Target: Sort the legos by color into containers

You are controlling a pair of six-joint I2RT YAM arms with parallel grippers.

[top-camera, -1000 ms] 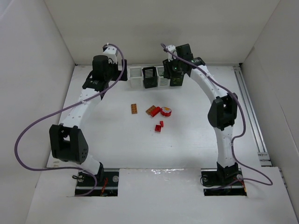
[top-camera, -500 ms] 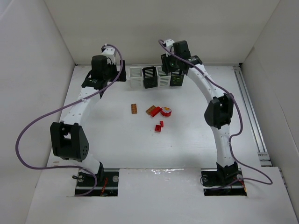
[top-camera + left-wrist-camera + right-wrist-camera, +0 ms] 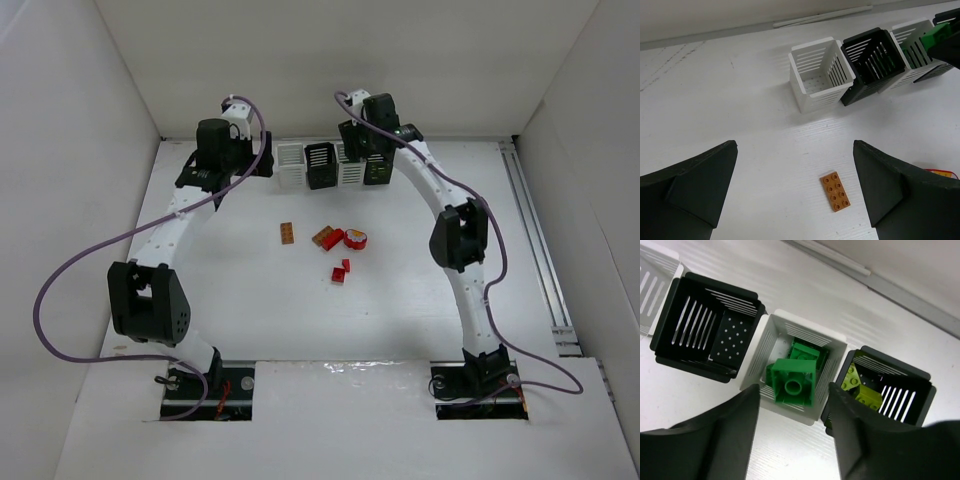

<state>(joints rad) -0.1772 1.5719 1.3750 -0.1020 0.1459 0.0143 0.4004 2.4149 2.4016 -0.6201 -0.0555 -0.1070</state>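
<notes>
From above, a white table (image 3: 230, 300) sits inside plain white walls (image 3: 60, 150), and a metal rail (image 3: 540, 260) runs along its right side. Four small bins stand in a row at the far edge, each one touching the next: a white bin (image 3: 289, 166), a black bin (image 3: 320, 166), a second white bin (image 3: 349, 172) and a second black bin (image 3: 379, 172). The left gripper (image 3: 263, 163) hangs just left of the row. The right gripper (image 3: 358, 148) hangs over the second white bin. In the middle of the table lies an orange brick (image 3: 287, 232), and a little bunch of red bricks (image 3: 338, 274) lies near it. In the left wrist view, the left gripper's fingers (image 3: 695, 190) are spread very wide and hold nothing. The orange brick lies flat on the bare table between them. A green brick (image 3: 939, 35) shows at the right gripper's tip. In the right wrist view, the right gripper's fingers (image 3: 715, 440) are partly apart. The green brick is in the gap above the second white bin and touches neither finger. Another green brick (image 3: 805, 351) lies inside that bin, and yellow-green bricks (image 3: 860, 385) lie in the second black bin.
</notes>
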